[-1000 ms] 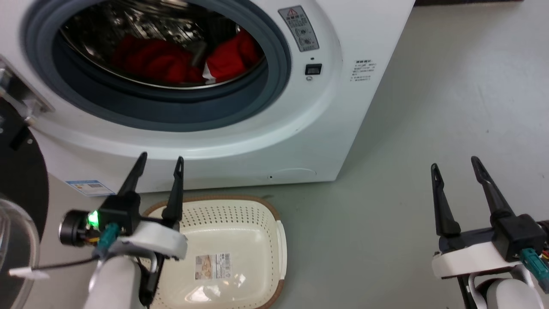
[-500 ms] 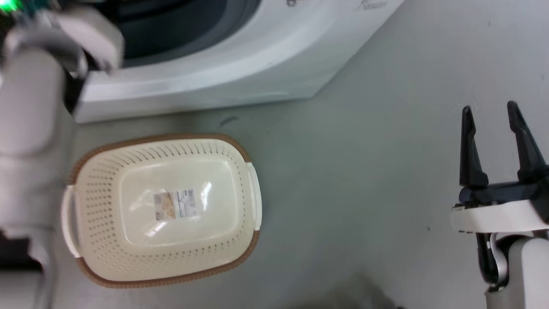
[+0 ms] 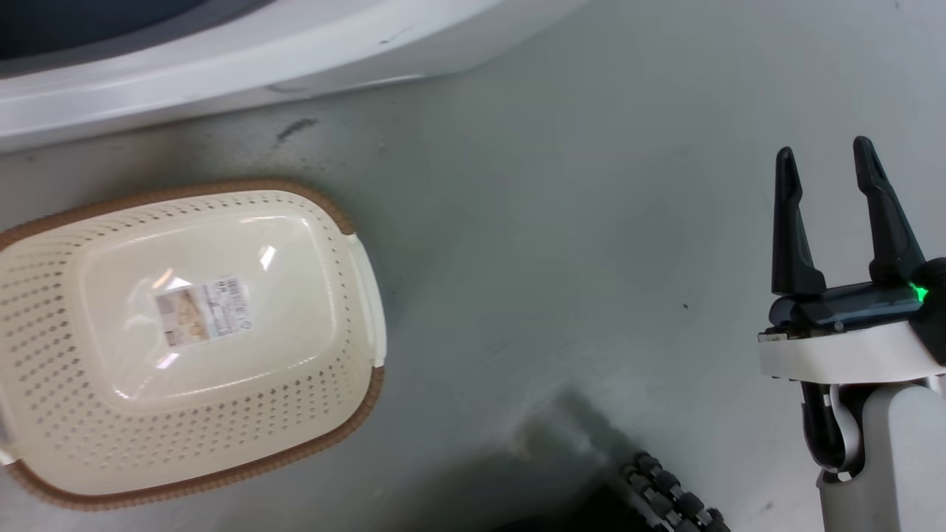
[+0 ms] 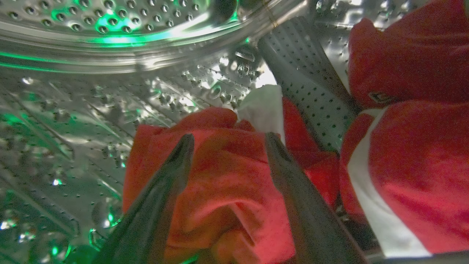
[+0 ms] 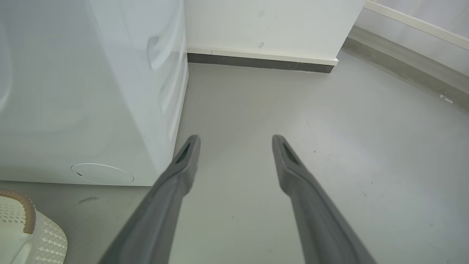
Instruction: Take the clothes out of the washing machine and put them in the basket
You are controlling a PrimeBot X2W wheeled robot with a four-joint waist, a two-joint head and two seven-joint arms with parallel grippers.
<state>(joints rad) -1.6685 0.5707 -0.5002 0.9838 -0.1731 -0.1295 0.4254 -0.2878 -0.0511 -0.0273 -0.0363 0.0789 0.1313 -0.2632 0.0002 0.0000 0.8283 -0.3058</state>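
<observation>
In the left wrist view my left gripper is open inside the perforated steel drum of the washing machine. Its fingertips straddle a crumpled red garment with a white tag; I cannot tell whether they touch it. A second red garment with a white stripe lies to the right, past a drum paddle. The cream basket with a brown rim stands empty on the floor at the head view's left, and its edge shows in the right wrist view. My right gripper hangs open over bare floor.
The washer's white side panel stands left of the right gripper. A white wall with a dark skirting board closes the far end. Grey floor spreads between basket and right arm. A black ribbed part shows at the bottom edge.
The head camera has tipped further down and turned, so the basket and washer slid left and up in the picture. The left arm has left the head view. The right gripper stays open.
</observation>
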